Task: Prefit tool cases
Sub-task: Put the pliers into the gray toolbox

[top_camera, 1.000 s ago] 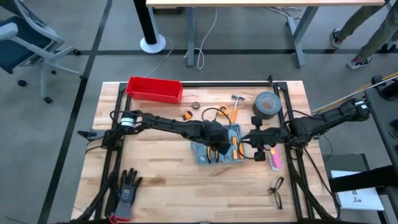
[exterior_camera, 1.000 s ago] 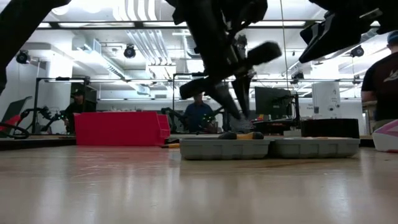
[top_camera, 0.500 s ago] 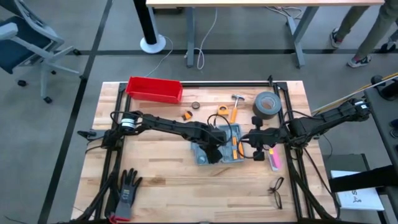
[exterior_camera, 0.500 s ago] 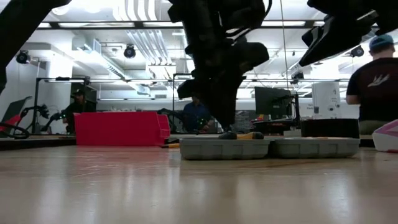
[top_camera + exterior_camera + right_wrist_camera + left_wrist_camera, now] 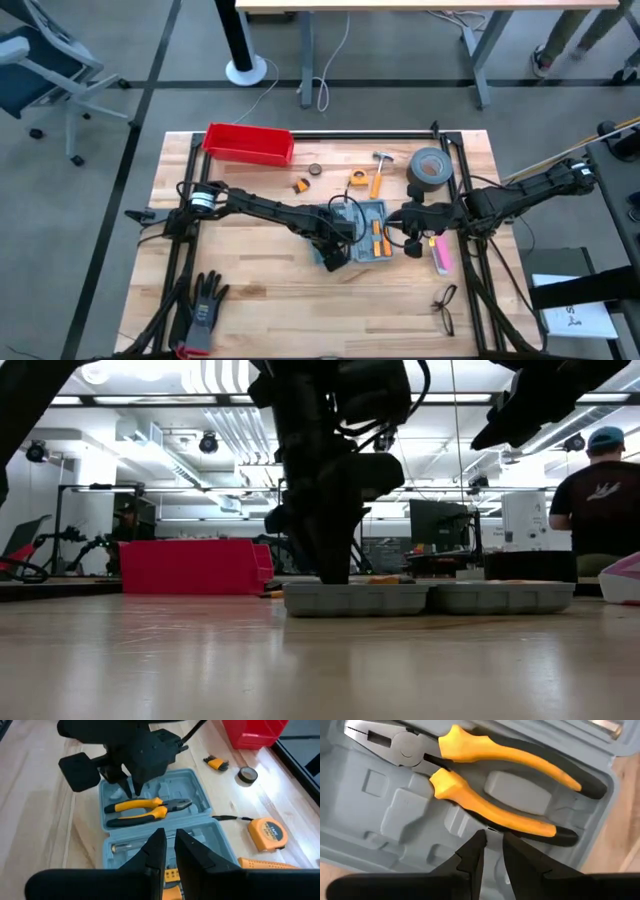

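The left tool [image 5: 491, 851] hangs low over the tool case [image 5: 356, 232], its 2 dark fingers drawn nearly together with only a thin gap and nothing between them, the tips just at the lower handle of the pliers [image 5: 490, 790]. I'd say it sits there to nudge the pliers down into their moulded pocket, since they already lie along it, jaws toward one end of the case, handles toward the other. The pliers have bare steel jaws and yellow grips ending in black tips; the case around them is grey-blue plastic, matte, with raised ribs and rounded hollows shaped for each tool. The case lies open and flat on the bench [image 5: 250, 270], both halves side by side, roughly at its middle. The right tool [image 5: 170, 842] waits just above the other half of the case, fingers clenched almost shut on nothing, likely kept near for the next item. That half holds a few orange-handled pieces whose type I can't make out. Beyond the case, away from the arms' bases, lie a yellow tape measure [image 5: 269, 833], a hammer [image 5: 380, 170] and a roll of grey duct tape [image 5: 428, 168]; farther along that edge stands a red bin [image 5: 248, 143]. A black glove [image 5: 204, 305] lies well apart from the case.
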Controlling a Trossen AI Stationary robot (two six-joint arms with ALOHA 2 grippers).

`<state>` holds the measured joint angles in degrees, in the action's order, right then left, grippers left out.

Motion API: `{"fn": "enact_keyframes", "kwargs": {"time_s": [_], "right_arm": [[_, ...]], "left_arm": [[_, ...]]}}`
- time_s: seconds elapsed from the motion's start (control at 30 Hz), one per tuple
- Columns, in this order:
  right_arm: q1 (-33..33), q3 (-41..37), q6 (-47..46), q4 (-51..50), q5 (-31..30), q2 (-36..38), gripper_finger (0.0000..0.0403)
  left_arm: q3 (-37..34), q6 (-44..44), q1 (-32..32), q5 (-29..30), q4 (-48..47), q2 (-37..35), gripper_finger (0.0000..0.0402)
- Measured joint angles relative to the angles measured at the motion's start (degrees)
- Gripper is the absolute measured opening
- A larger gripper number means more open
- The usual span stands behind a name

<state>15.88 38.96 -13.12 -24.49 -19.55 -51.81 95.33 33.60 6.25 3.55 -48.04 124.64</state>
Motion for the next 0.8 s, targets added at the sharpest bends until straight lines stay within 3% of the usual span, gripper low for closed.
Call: {"fn": "enact_keyframes", "kwargs": {"time_s": [0.33,0.8], "right_arm": [[0.00,0.00,-1.99,-0.04,-0.20,0.00,0.0023],[0.00,-0.02,-2.35,-0.07,-0.61,0.00,0.0023]], "left_arm": [[5.07,0.09,0.45,0.91,-2.48,-2.76,0.0077],[4.68,-1.39,-0.57,2.88,7.27,-1.03,0.0077]]}}
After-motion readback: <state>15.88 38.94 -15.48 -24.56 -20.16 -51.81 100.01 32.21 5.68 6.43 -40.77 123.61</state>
